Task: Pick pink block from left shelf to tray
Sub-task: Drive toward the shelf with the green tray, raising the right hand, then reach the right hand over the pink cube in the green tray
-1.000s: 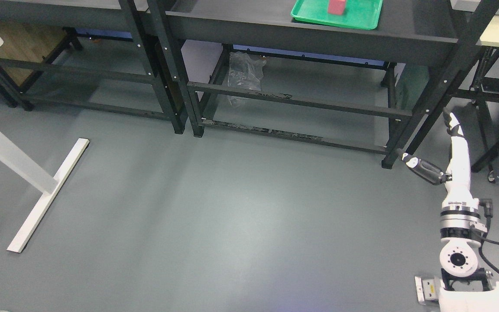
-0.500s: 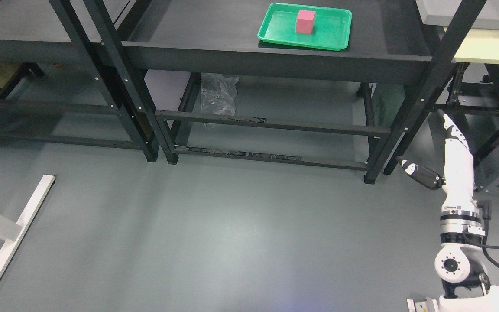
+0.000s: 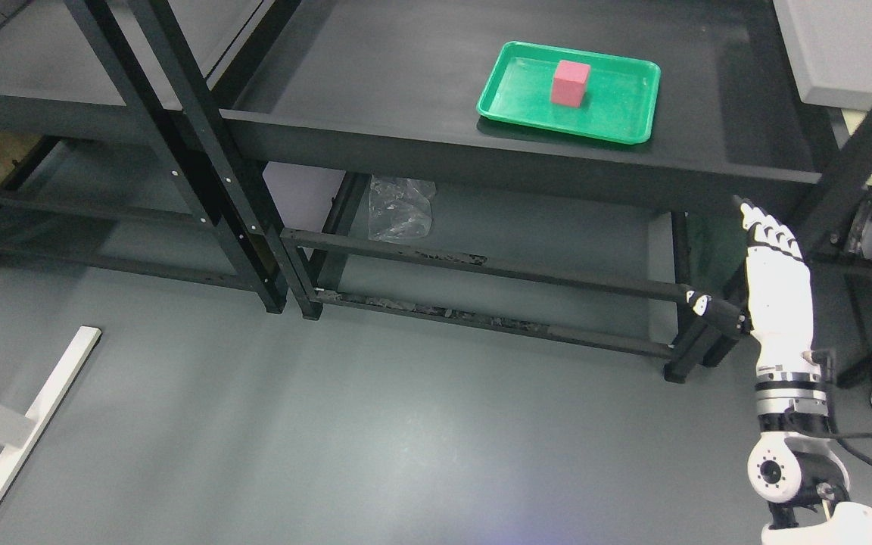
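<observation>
A pink block [image 3: 570,82] stands upright inside a green tray [image 3: 618,113] on the black shelf top [image 3: 406,91]. My right hand [image 3: 765,250] rises from the lower right, below and in front of the shelf's front edge, well apart from the tray. Its fingers [image 3: 763,227] are stretched straight and its thumb sticks out to the left; it holds nothing. The left arm does not show.
A second black shelf [image 3: 42,83] stands at the left, its posts [image 3: 179,151] next to the first shelf's. A crumpled clear plastic bag [image 3: 400,208] lies on the lower level. A white table foot [image 3: 20,446] crosses the grey floor at lower left. A pale box [image 3: 845,45] sits at upper right.
The camera has tilted up and shifted, so tray and shelf sit lower in the picture. My right hand has turned at about the same height, still open.
</observation>
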You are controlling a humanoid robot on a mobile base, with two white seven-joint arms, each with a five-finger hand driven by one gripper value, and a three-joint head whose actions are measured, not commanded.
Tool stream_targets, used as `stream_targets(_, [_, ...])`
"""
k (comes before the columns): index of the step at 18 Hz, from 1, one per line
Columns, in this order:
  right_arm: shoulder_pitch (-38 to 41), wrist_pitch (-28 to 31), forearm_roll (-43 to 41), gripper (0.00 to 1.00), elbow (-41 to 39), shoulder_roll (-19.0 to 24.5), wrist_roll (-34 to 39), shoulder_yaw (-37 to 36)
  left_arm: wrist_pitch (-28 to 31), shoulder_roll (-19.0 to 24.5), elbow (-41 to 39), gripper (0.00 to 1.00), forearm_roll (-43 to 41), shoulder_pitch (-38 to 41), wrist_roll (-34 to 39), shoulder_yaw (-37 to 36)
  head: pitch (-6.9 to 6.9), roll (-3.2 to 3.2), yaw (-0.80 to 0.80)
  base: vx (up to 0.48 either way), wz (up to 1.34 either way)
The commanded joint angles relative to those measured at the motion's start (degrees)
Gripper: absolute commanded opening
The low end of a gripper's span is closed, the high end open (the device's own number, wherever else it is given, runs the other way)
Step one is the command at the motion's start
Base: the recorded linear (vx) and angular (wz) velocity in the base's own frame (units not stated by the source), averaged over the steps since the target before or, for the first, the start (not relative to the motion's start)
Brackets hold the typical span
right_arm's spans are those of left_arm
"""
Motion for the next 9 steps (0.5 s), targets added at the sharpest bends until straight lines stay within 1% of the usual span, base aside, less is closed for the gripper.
stream_targets(1, [-1.5,-0.3,15.4,1.00,-0.7,-0.1,0.3,1.3,0.0,1.0,-1.0,1.00,-0.1,-1.3,0.0,0.0,0.00,0.00,0.00,0.330,0.21])
stream_targets(9, [-1.7,-1.1,14.2,1.00,-0.6,0.0,0.6,1.3,0.0,1.0,-1.0,1.00,-0.1,-1.3,0.0,0.0,0.00,0.00,0.00,0.359,0.22])
